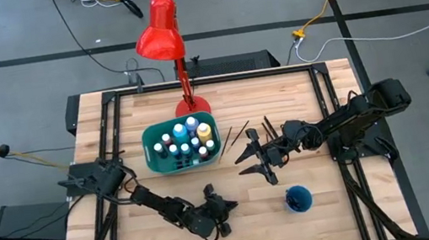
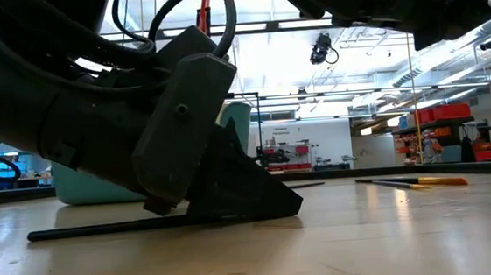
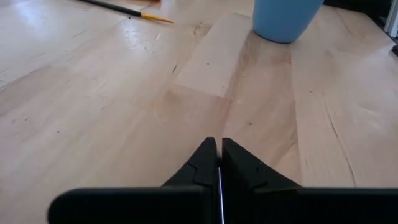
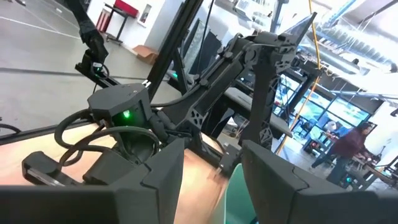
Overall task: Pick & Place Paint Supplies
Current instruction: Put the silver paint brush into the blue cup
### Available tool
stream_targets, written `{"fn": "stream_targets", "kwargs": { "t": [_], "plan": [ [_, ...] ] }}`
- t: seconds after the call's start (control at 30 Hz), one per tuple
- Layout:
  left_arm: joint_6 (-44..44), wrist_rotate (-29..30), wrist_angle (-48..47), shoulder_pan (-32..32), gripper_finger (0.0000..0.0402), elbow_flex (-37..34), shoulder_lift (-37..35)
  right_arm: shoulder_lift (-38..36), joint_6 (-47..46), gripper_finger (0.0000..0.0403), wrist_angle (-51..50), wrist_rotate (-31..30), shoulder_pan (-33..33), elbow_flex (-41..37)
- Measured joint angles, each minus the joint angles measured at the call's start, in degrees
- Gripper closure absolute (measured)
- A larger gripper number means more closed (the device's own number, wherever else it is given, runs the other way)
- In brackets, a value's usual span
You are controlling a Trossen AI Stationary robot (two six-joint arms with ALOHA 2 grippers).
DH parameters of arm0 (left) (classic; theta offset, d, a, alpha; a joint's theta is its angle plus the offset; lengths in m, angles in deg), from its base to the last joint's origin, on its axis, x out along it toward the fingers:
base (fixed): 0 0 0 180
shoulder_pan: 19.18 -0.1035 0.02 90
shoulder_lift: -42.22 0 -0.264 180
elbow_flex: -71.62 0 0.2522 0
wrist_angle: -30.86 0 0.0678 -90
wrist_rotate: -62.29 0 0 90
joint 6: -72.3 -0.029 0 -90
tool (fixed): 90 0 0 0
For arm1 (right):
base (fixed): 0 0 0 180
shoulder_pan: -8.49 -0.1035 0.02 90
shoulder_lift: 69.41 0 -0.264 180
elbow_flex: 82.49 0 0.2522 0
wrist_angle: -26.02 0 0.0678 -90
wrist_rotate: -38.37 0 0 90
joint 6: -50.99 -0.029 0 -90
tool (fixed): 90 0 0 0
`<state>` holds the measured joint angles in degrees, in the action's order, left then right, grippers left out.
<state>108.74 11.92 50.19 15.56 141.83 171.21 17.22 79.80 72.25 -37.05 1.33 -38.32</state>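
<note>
My left gripper (image 1: pixel 229 206) lies low on the table near its near edge, fingers shut and pointing toward the blue cup (image 1: pixel 298 199). In the low view a thin dark paintbrush (image 2: pixel 103 227) lies on the wood and runs in under that gripper (image 2: pixel 290 206). My right gripper (image 1: pixel 256 160) hovers open above the table, right of the teal bin (image 1: pixel 152 159), which holds several white-capped paint bottles (image 1: pixel 187 137). Loose brushes (image 1: pixel 238 135) lie flat on the table between the bin and the right arm. My left gripper is shut, empty, over the paintbrush, with the fingers (image 2: pixel 232 196) lying along it, nearly level and down on the table. The handle (image 2: pixel 68 231) trails out behind them toward the table's left, flat on the wood. The fingers themselves hide the brush's other end.
A red desk lamp (image 1: pixel 159 34) stands at the far edge behind the bin. In the left wrist view the cup (image 3: pixel 283 18) stands ahead of the shut fingers (image 3: pixel 219 146), and a yellow-tipped brush (image 3: pixel 121 8) lies farther off. Bare wood lies between them.
</note>
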Motion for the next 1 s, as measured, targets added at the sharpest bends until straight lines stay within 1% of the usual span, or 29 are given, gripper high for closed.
{"fn": "stream_targets", "kwargs": {
  "t": [0.07, 0.17, 0.23, 0.3, 0.4, 0.5, 0.63, 0.7, 0.8, 1.0],
  "plan": [
    [-0.9, 0.8, 1.5, 0.1, 0.0383, -0.1, 0.2, 0.0, -0.5, 0.0234, 0.0, 0.0, 0.0, 0.0],
    [-5.8, 1.3, 4.5, 0.1, 0.0390, -0.5, -0.1, 0.0, -0.8, 0.0234, 0.0, 0.0, 0.0, 0.0],
    [-7.9, 2.1, 4.4, 0.0, 0.0390, -0.6, -1.2, 0.0, -0.9, 0.0234, -0.1, 0.0, 0.1, 0.0],
    [-9.5, 3.7, 3.0, 0.0, 0.0390, -0.7, -2.5, 0.0, -1.6, 0.0234, -0.1, 0.0, 0.5, 0.0],
    [-11.9, 7.6, 1.9, -0.1, 0.0388, -0.9, -4.2, 0.0, -3.7, 0.0234, -0.1, -0.1, 1.4, 0.0],
    [-13.9, 10.7, 2.5, -0.1, 0.0386, -0.9, -6.0, 0.0, -5.8, 0.0234, -1.0, -0.4, 2.8, 0.0],
    [-16.2, 11.9, 3.0, -0.1, 0.0391, -0.8, -8.7, 0.0, -7.0, 0.0234, -5.3, -4.1, 4.5, 0.0],
    [-17.9, 13.3, 3.2, -0.1, 0.0390, -0.8, -10.5, 0.0, -9.1, 0.0234, -8.7, -4.6, 5.3, 0.0],
    [-23.2, 15.6, 3.7, -0.1, 0.0386, -0.7, -14.0, 0.7, -12.1, 0.0234, -12.8, -4.6, 5.9, 0.0],
    [-34.8, 15.8, 4.9, -0.2, 0.0391, -0.6, -24.1, 3.4, -10.5, 0.0234, -13.9, -4.4, 6.1, 0.0]
  ]
}}
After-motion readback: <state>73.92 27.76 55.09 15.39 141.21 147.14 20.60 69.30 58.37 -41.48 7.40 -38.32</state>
